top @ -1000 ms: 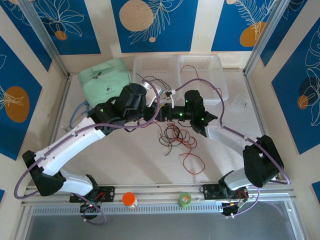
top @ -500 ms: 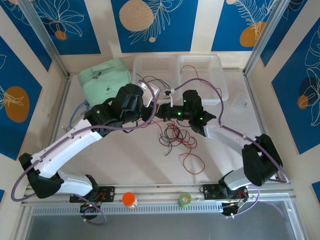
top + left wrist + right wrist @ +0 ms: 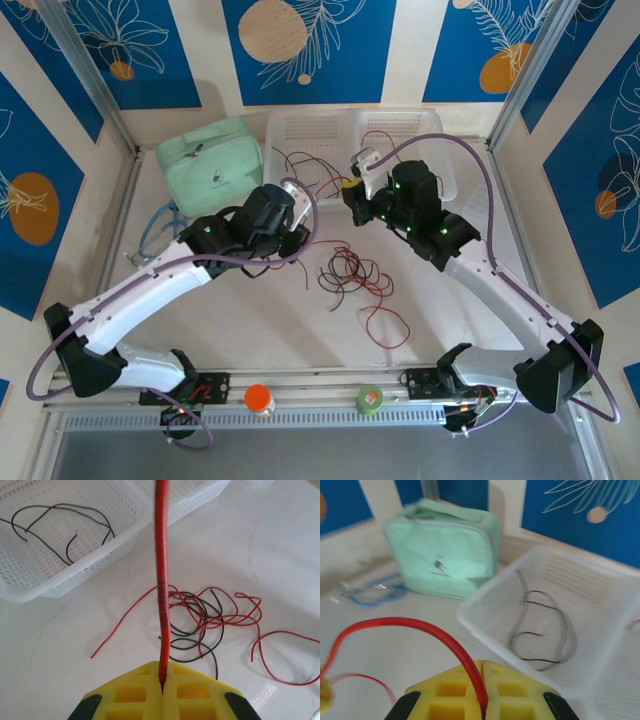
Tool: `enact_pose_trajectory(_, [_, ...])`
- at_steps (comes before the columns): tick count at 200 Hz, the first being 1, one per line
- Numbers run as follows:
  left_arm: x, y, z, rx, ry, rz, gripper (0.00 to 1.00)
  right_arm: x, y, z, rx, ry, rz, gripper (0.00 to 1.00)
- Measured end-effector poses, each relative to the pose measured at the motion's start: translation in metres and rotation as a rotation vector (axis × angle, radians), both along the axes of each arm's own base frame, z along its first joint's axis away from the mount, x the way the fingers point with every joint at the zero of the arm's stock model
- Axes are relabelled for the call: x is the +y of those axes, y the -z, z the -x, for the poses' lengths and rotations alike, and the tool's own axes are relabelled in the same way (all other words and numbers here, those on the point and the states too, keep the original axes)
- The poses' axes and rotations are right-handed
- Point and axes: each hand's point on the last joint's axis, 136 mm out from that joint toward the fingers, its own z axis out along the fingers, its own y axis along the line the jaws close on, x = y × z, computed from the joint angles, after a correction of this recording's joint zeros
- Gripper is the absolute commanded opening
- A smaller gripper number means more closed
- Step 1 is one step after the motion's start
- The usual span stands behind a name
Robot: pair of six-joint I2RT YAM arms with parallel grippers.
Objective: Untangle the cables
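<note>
Thin red cable [image 3: 161, 580] is pinched by the left hand [image 3: 162, 690] and the right hand [image 3: 481, 705], its run cut off at the top edge.

Your left arm [image 3: 150, 285] reaches in from the left and bends toward the middle. Your right arm [image 3: 500, 290] stretches far up from the right. Your left gripper [image 3: 162, 672] is pinched tight on a red cable [image 3: 161, 555]. Your right gripper [image 3: 482, 670] pinches the red cable too.
</note>
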Motion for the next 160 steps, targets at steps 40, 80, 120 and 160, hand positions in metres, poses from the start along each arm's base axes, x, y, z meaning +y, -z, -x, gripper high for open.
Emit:
enact_pose_trajectory(40, [-0.001, 0.01, -0.002, 0.017, -0.004, -0.028, 0.0, -0.035, 0.01, -0.016, -0.17, 0.109, 0.362, 0.0])
enact_pose_trajectory(80, [-0.002, 0.006, -0.006, -0.002, -0.01, -0.02, 0.0, -0.05, 0.006, -0.024, -0.351, 0.101, 0.662, 0.0])
enact_pose_trajectory(120, [-0.005, 0.009, -0.014, -0.014, -0.011, -0.054, 0.01, -0.056, 0.003, -0.028, -0.446, 0.071, 0.816, 0.0])
enact_pose_trajectory(160, [-0.039, -0.01, -0.042, -0.089, 0.034, -0.031, 0.0, -0.082, -0.037, -0.043, -0.451, 0.175, 0.786, 0.0])
